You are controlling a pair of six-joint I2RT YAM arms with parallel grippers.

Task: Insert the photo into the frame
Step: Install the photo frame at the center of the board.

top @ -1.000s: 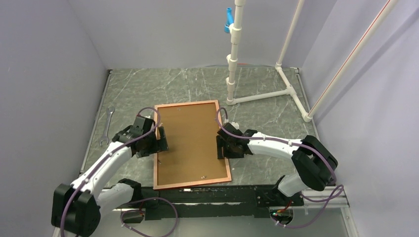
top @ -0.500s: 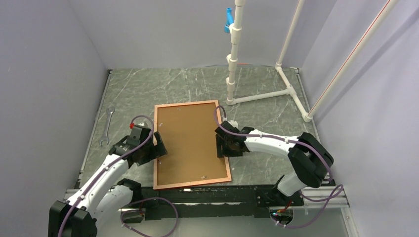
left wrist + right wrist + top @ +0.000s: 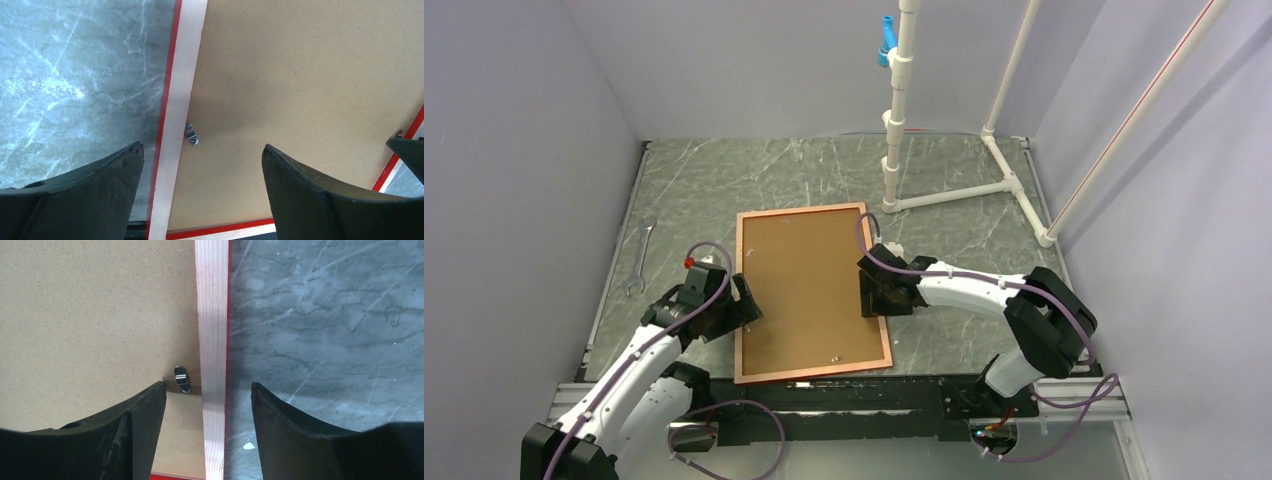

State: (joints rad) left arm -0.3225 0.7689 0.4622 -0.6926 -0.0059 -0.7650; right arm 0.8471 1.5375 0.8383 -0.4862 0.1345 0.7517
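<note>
Frame (image 3: pixel 802 209): lies flat on the counter (image 3: pixel 724 175), back face up, long sides running away from the arm bases, at the near middle of the counter. A brown backing board (image 3: pixel 809 290) fills the opening. Rail is pale wood with a thin red outer edge (left wrist view (image 3: pixel 185 75), right wrist view (image 3: pixel 212 315)).

Small metal turn clip (image 3: pixel 191 135) on the left rail's inner edge, reaching onto the board. A like clip (image 3: pixel 182 378) sits on the right rail's inner edge.

Left pincer (image 3: pixel 744 302): at the frame's left long side, about halfway along. Jaws stand wide apart and grip nothing. From the wrist, one finger (image 3: pixel 90 195) is over the counter outside the rail and the other is over the board; rail and clip lie between them. Cannot tell whether the tips touch anything.

Right pincer (image 3: pixel 871 295): at the right long side, roughly opposite the left one. Jaws apart, nothing gripped. One finger (image 3: pixel 125 430) is over the board and the other is over the bare counter; the rail runs between them with a gap on each side.

Surroundings: a wrench (image 3: pixel 639 255) lies near the counter's left edge, well apart from the frame. A white pipe stand (image 3: pixel 899 110) rises at the far right, with a blue piece (image 3: pixel 886 40) near its top.
</note>
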